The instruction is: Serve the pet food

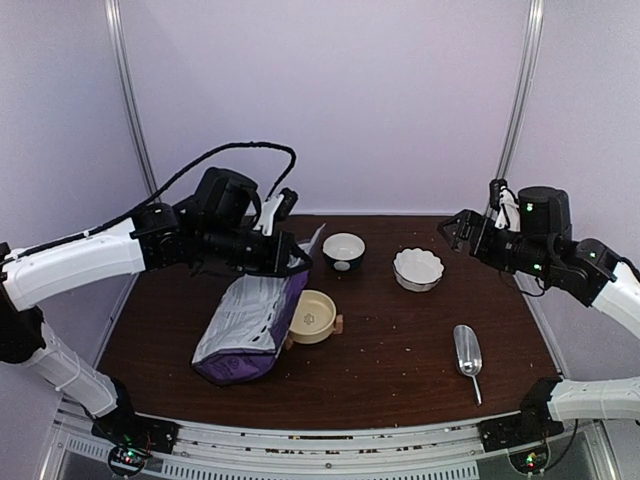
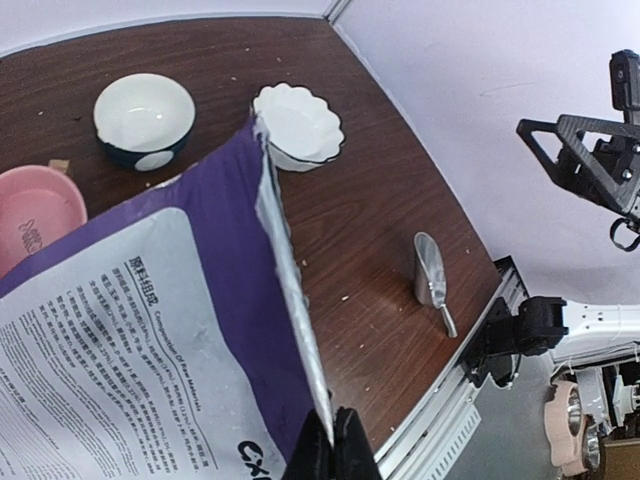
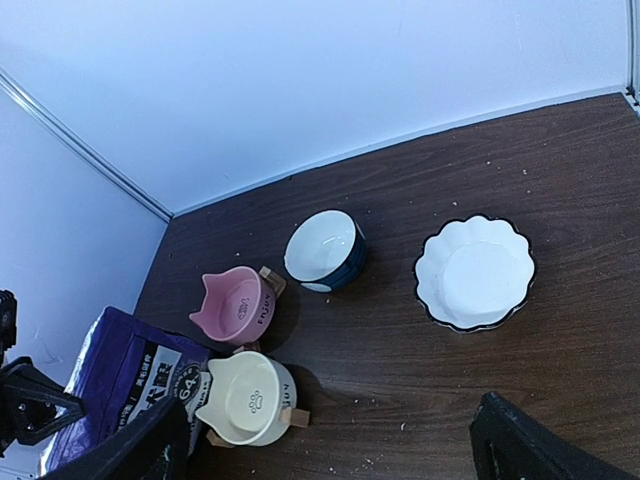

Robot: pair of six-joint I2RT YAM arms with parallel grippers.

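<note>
Pinching the bag [image 1: 248,325] by its top edge in the clenched left tool [image 2: 331,448], with kibble hidden, presumably inside, and the scoop [image 1: 467,352] lying on the bench [image 1: 400,340] nearer the released right tool [image 1: 455,232], handle toward the near edge.

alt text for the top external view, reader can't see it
The left tool pinches the top edge of a purple-and-silver pet food bag on a dark brown table. Beside the bag stand a cream bowl, a dark blue bowl and a white scalloped bowl, all empty. A metal scoop lies at the right, and the right tool hangs open above.
</note>
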